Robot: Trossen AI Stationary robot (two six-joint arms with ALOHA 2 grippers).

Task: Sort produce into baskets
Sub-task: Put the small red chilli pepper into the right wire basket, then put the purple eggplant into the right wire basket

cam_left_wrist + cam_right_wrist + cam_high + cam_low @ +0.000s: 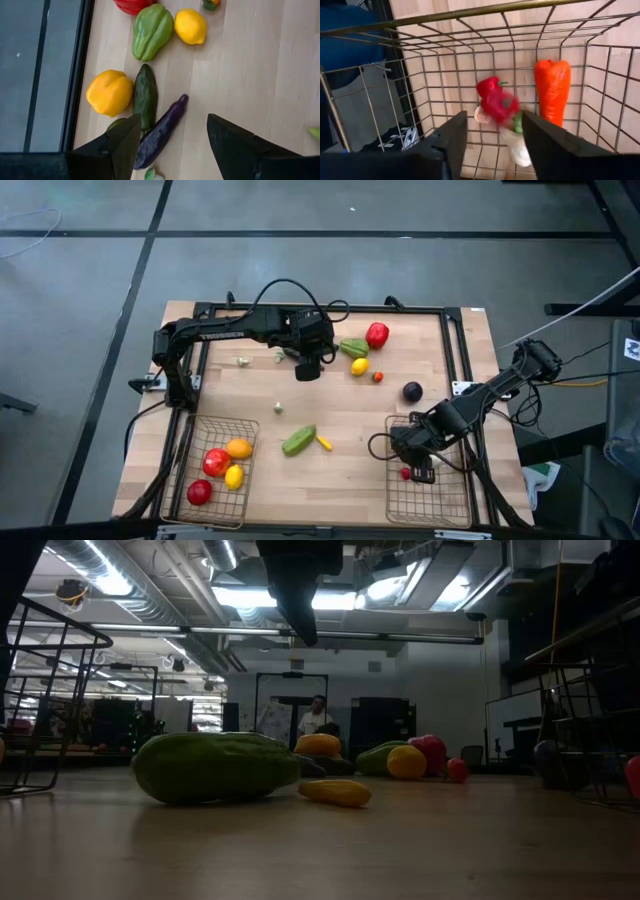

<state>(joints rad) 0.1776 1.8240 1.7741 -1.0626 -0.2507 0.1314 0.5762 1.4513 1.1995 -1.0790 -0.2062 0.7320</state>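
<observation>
No readable text, label, brand, number or sign anywhere except the white brand lettering "TROSSEN" on the left arm: none on the table, the baskets, the produce, or in the dim room behind.

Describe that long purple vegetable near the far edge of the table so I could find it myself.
Start at the left gripper, open above the far side of the wooden table. The purple eggplant lies right under it on the wood, at the end of a cluster of produce. It is slim and glossy purple, alongside a dark green cucumber and a yellow pepper.
</observation>
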